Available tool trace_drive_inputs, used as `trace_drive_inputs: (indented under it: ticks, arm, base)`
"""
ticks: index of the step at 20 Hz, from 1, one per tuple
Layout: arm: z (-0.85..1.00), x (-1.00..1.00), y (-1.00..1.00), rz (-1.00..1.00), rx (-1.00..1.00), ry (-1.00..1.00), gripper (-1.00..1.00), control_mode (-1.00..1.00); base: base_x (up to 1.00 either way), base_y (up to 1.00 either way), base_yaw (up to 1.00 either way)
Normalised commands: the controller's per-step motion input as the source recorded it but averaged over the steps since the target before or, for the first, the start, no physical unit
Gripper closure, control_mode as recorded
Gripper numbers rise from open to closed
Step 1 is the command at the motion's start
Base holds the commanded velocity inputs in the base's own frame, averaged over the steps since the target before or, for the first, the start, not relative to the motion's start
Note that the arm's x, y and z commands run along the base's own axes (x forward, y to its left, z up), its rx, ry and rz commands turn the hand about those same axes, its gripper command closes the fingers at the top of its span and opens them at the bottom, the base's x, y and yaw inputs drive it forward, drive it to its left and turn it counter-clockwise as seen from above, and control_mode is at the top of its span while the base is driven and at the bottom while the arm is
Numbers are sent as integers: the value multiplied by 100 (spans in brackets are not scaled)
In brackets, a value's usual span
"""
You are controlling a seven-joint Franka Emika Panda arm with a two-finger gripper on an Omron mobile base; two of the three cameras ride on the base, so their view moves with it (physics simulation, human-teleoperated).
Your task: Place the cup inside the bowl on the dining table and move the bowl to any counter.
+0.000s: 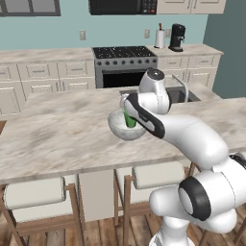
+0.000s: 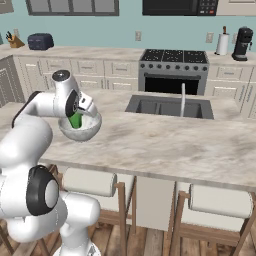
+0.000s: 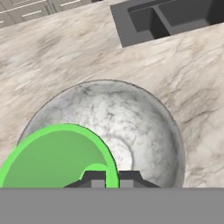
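Observation:
The pale speckled bowl (image 1: 118, 129) (image 2: 86, 131) (image 3: 144, 122) sits on the dining table (image 1: 57, 139) (image 2: 165, 142) (image 3: 65, 52), left of the sink. The green cup (image 1: 129, 120) (image 2: 76, 121) (image 3: 57, 157) hangs from my gripper over the bowl, not yet standing in it. My gripper (image 3: 112, 177) comes down from above toward the bowl and is shut on the cup's rim, one finger inside the cup and one outside. In both base views my hand covers the top of the cup.
The dark sink (image 2: 170, 106) (image 3: 170, 17) with its faucet (image 2: 183, 97) lies right of the bowl. Stools (image 1: 33, 192) (image 2: 90, 182) stand along the table's near edge. The counter (image 2: 75, 52) with a toaster (image 2: 40, 41) runs along the back wall beside the stove (image 1: 124, 55).

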Motion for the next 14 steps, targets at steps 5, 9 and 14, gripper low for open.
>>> trace_drive_inputs:
  ticks: [5, 9, 14]
  arm:
    - [-12, 18, 4, -3, 0, 0, 100, -100]
    - [-11, 20, 0, -4, 0, 0, 100, -100]
    - [-17, 12, 0, -3, 0, 0, 100, -100]
  base:
    - [0, 0, 0]
    - [0, 0, 0]
    - [0, 0, 0]
